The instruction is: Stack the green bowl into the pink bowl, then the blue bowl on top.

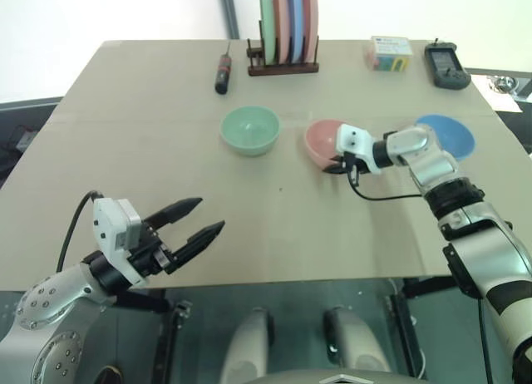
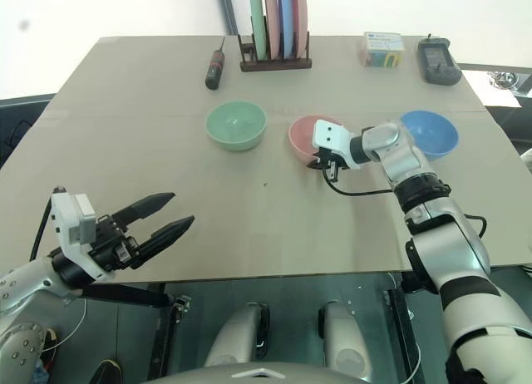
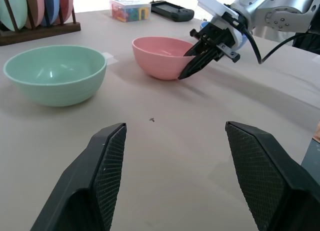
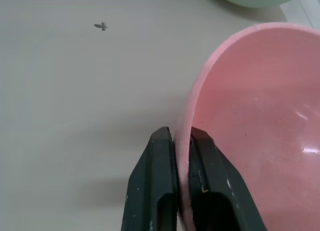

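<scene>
The pink bowl (image 1: 320, 141) sits mid-table, and my right gripper (image 4: 182, 137) is shut on its near rim, one finger inside the wall and one outside. To its left stands the green bowl (image 1: 249, 129), upright and untouched. The blue bowl (image 1: 450, 135) rests to the right, partly hidden behind my right arm. My left gripper (image 1: 202, 217) hovers open near the table's front left edge, well short of the bowls, with nothing between its fingers (image 3: 107, 161).
At the back edge a wooden rack (image 1: 283, 66) holds several flat plates on edge. A screwdriver (image 1: 223, 71) lies left of it. A colourful box (image 1: 388, 53) and a black handheld device (image 1: 446, 65) lie at the back right.
</scene>
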`<state>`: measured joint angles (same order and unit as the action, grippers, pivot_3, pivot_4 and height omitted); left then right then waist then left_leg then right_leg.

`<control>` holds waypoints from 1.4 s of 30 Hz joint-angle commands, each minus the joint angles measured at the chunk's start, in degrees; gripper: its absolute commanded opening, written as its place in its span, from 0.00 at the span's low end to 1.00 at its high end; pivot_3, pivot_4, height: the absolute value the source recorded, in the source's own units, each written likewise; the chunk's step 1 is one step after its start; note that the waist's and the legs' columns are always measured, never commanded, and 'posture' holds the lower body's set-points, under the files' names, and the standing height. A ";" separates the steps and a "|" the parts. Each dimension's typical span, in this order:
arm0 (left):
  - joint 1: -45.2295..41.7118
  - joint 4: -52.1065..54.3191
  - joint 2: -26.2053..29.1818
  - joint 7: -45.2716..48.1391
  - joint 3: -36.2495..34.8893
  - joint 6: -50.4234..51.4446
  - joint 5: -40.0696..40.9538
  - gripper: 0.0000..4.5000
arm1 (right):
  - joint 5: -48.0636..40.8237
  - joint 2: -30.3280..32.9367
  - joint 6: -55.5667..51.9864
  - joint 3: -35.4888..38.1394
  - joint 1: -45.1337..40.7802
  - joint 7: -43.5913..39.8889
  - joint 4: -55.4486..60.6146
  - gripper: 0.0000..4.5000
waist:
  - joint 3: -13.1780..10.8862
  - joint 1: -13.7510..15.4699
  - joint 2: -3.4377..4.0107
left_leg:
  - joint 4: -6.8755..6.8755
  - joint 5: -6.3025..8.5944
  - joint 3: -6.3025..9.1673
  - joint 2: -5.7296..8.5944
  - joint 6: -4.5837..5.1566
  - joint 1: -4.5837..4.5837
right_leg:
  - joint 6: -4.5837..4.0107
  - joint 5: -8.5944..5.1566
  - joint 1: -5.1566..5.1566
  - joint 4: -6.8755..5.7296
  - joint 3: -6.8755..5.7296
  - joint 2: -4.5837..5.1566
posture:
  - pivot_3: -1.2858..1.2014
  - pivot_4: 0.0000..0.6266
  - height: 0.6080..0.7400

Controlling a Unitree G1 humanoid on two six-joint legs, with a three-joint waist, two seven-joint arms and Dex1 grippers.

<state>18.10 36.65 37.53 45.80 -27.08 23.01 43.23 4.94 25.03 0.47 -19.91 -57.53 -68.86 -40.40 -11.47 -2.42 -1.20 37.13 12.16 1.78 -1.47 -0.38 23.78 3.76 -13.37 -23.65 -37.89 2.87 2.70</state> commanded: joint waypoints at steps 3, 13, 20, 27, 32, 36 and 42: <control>-0.44 1.34 0.58 0.19 -1.71 -0.94 1.06 0.75 | -1.86 0.06 -3.23 -1.16 4.26 -4.12 17.27 0.01 | -0.02 -0.07 0.02 | -0.03 0.00 0.00 0.00 0.00 0.01 | 0.01 0.00 -0.04 -0.01 0.01 0.00 | 0.52 0.24 1.00; -2.03 0.33 1.32 0.38 -0.85 -0.51 0.76 0.75 | 0.57 -2.24 -5.41 -7.13 7.44 -4.62 29.54 0.24 | 0.00 0.06 0.00 | -0.02 0.00 0.04 -0.01 0.00 0.01 | -0.18 -0.11 -0.05 -0.02 -0.05 0.00 | 0.52 0.24 1.00; -3.92 -0.48 2.04 0.47 -0.36 -0.20 0.53 0.75 | 4.10 -2.84 -3.33 -8.27 5.48 -1.22 25.38 0.78 | 0.00 0.14 0.00 | -0.02 0.00 0.04 0.00 -0.01 0.03 | -0.18 -0.11 -0.04 -0.01 -0.05 0.01 | 0.52 0.24 1.00; -11.26 -5.53 4.11 -4.01 0.46 0.81 -3.72 0.75 | -5.00 1.54 -12.43 0.89 4.65 -4.27 32.05 0.99 | -0.01 0.23 0.00 | -0.02 0.00 0.08 0.00 -0.01 0.04 | -0.17 -0.10 -0.04 -0.02 -0.09 0.01 | 0.52 0.24 1.00; -21.47 -11.52 9.05 -8.06 7.31 3.84 -12.58 0.75 | -18.87 3.65 -22.66 15.52 9.95 -1.61 38.20 0.99 | 0.01 0.51 -0.02 | -0.01 0.00 0.19 0.01 0.00 0.04 | 0.01 0.00 0.02 -0.03 -0.20 -0.01 | 0.52 0.24 1.00; -30.55 -18.55 11.92 -5.20 12.31 2.74 -16.34 0.75 | -27.97 6.77 -29.70 24.56 16.16 0.44 45.19 0.99 | 0.01 1.43 -0.05 | -0.04 0.00 0.22 0.08 0.00 0.12 | 0.02 0.00 0.05 0.08 -0.23 0.04 | 0.52 0.24 1.00; -48.27 -40.40 11.95 -1.28 25.39 -13.10 -32.54 0.75 | -42.75 9.03 -41.10 36.86 22.50 7.90 55.42 0.99 | -0.03 1.46 0.03 | -0.08 -0.01 0.17 0.05 0.00 0.07 | 0.03 0.00 -0.02 0.01 -0.19 -0.02 | 0.52 0.24 1.00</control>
<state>-26.02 2.29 49.31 42.78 -4.71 16.64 15.84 -31.92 33.27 -37.31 11.79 -36.00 -63.95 10.26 -11.50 -0.96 -1.17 37.05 12.16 1.94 -1.42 -0.38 23.84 3.79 -13.37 -23.67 -37.89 2.70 2.68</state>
